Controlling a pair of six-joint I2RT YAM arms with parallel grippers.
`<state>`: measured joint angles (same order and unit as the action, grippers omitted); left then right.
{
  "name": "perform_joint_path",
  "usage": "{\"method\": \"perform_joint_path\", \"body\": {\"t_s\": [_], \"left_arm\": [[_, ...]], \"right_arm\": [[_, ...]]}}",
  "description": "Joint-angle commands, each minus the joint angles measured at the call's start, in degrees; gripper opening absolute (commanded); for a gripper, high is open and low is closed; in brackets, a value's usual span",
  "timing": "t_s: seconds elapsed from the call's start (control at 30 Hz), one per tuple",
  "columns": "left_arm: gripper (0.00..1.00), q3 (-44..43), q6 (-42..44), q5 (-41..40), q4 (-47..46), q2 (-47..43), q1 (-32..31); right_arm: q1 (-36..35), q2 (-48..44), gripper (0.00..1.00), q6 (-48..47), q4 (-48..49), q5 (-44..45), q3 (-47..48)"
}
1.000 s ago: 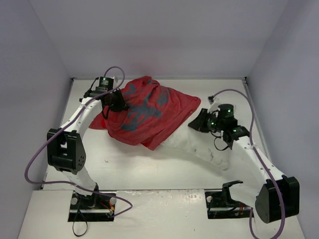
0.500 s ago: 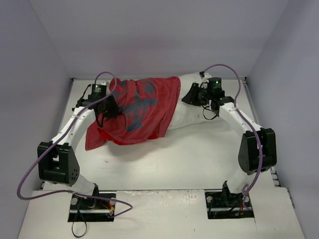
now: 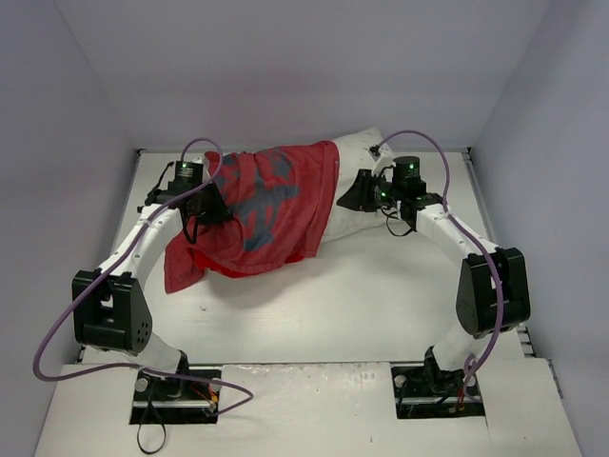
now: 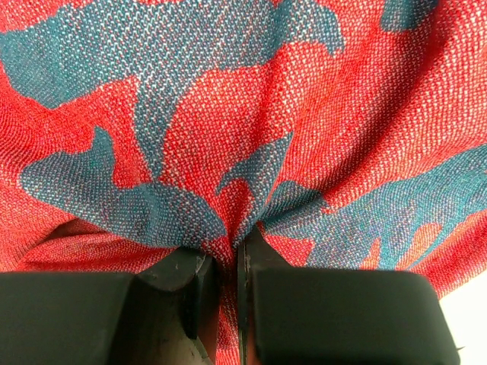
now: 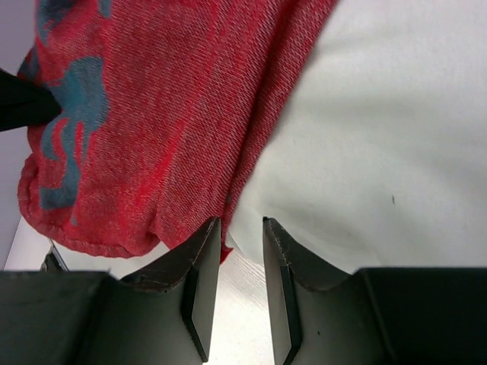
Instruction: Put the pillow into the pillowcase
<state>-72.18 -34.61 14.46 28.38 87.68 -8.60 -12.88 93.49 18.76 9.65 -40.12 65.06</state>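
Note:
The red pillowcase [image 3: 257, 205] lies at the back left of the table, duller side with bluish patches up, and covers most of the white pillow [image 3: 348, 164]. The pillow's bare end sticks out to the right. My left gripper [image 3: 217, 206] sits on the case's left part. In the left wrist view it [image 4: 228, 255] is shut on a pinched fold of the pillowcase [image 4: 228, 114]. My right gripper [image 5: 240, 224] stands open, its tips at the seam where the pillowcase hem [image 5: 152, 114] meets the pillow [image 5: 380, 137], with bare table showing between the fingers.
The white table [image 3: 381, 286] is boxed in by grey walls at the back and on both sides. The right arm's elbow [image 3: 490, 290] stands near the right wall. Both arm bases are at the near edge.
The right arm swung from the front right to the back, and its gripper let go and opened. Pillow and pillowcase shifted toward the back wall. The left gripper kept its hold.

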Motion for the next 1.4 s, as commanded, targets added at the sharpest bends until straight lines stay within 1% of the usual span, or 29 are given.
{"method": "perform_joint_path", "body": {"t_s": [0.0,0.23,0.47,0.6,0.63,0.77,0.87,0.9,0.93,1.0,1.07,1.1,1.2,1.37], "left_arm": [[0.0,-1.91,1.65,0.31,-1.93,-0.67,0.52],[0.0,-1.21,2.71,0.75,-1.84,-1.46,0.6],[0.0,-0.5,3.85,0.75,-1.22,-1.72,0.51],[0.0,0.11,4.02,1.01,-1.22,-1.55,0.52],[0.0,0.2,4.11,1.1,-1.22,-1.55,0.51],[0.0,0.11,4.38,0.84,-1.14,-1.63,0.51],[0.0,-0.5,4.46,1.01,-1.22,-1.28,0.51],[0.0,-0.76,4.46,0.92,-1.14,-1.2,0.51],[0.0,-0.94,4.46,0.84,-1.22,-1.19,0.51],[0.0,-1.12,4.55,0.66,-1.05,-1.19,0.51],[0.0,-1.38,4.81,0.75,-0.79,-1.11,0.51],[0.0,-1.47,4.9,0.75,-0.78,-1.19,0.6],[0.0,-1.29,5.25,0.66,-0.61,-1.19,0.51],[0.0,-1.03,5.43,0.92,-0.7,-1.11,0.51]], "right_arm": [[-0.39,-0.51,0.26,-0.83,8.1,-3.74,1.74],[-1.09,3.27,0.28,-0.04,11.53,-4.97,4.37],[-2.23,7.31,0.29,0.31,13.9,-5.32,4.9],[-3.11,8.2,0.36,0.22,14.69,-7.51,4.73],[-3.37,8.2,0.4,-0.13,14.78,-8.04,4.55],[-4.78,7.67,0.44,-0.74,15.05,-11.46,4.2],[-5.4,7.32,0.36,-0.92,15.22,-12.26,4.03],[-5.4,7.14,0.23,-1.01,15.22,-12.09,3.94],[-5.4,6.62,0.17,-1.01,15.22,-11.74,3.41],[-5.13,5.65,0.12,-1.36,15.22,-10.51,2.54],[-4.7,4.16,0.13,-1.54,15.22,-10.33,0.87],[-4.52,3.72,0.18,-1.45,15.22,-10.68,0.25],[-2.94,2.57,0.25,-1.54,15.31,-11.29,-2.38],[-0.83,2.04,0.26,-1.45,15.75,-12.97,-4.06]]}}
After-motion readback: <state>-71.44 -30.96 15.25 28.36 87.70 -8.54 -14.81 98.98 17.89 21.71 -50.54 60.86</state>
